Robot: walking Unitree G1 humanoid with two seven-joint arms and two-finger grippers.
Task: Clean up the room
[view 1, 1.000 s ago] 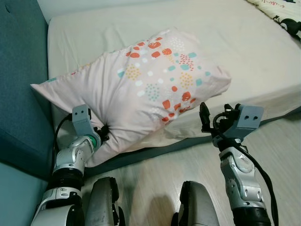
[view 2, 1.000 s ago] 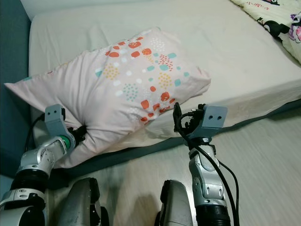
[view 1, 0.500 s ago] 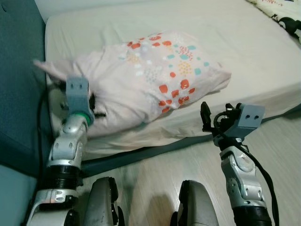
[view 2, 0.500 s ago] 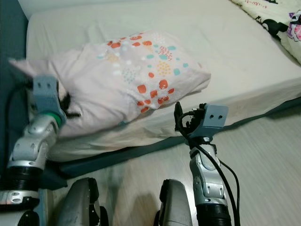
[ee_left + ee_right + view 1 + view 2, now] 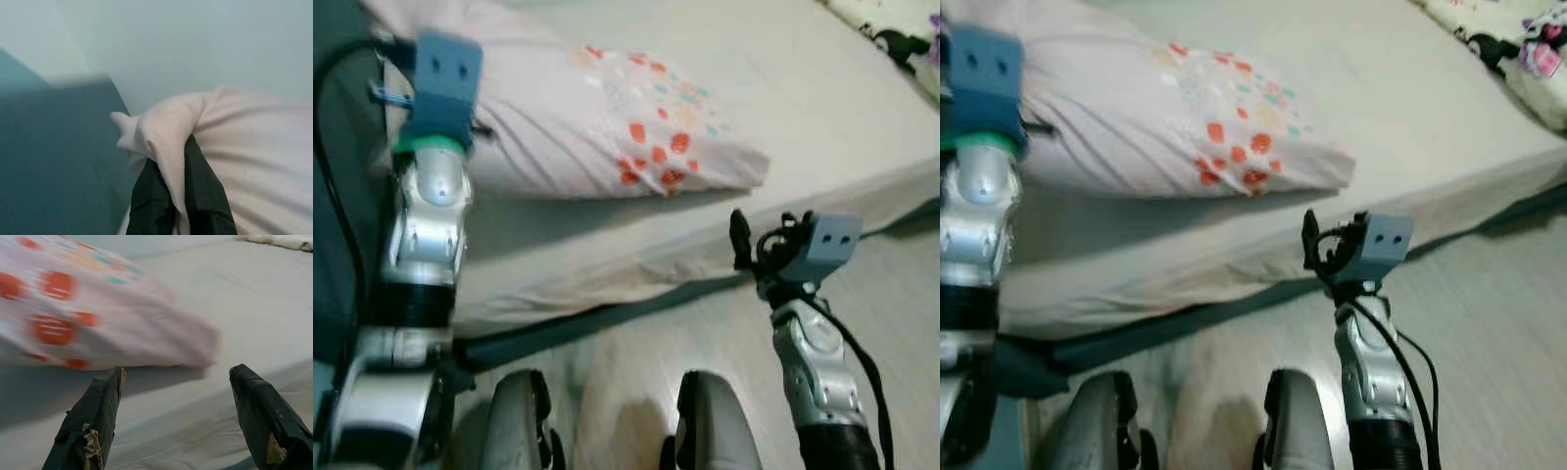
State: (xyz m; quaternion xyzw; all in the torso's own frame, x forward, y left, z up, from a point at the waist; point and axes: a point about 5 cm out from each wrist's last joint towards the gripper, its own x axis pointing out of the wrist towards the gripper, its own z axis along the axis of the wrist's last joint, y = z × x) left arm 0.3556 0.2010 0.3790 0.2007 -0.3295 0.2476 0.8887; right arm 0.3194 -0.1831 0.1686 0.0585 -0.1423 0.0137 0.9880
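Note:
A pink pillow (image 5: 607, 117) with coloured dots lies on the bed's pale mattress (image 5: 822, 127), its left end lifted. My left gripper (image 5: 171, 149) is raised at the far left by the headboard and is shut on the pillow's corner (image 5: 166, 122), with fabric pinched between the black fingers (image 5: 205, 196). My right gripper (image 5: 740, 238) hangs low in front of the mattress edge, below the pillow's right end. It stands open with nothing in it, its two fingers (image 5: 93, 416) spread wide toward the pillow (image 5: 98, 318).
A teal padded headboard (image 5: 49, 171) borders the bed on the left. A cartoon-print blanket (image 5: 1518, 49) lies at the bed's far right. Wooden floor (image 5: 901, 323) runs along the bed's front edge, where my legs (image 5: 519, 421) stand.
My left arm has swung up and toward the headboard, dragging the pillow's corner with it. The pillow now lies farther onto the mattress. The right arm has stayed put.

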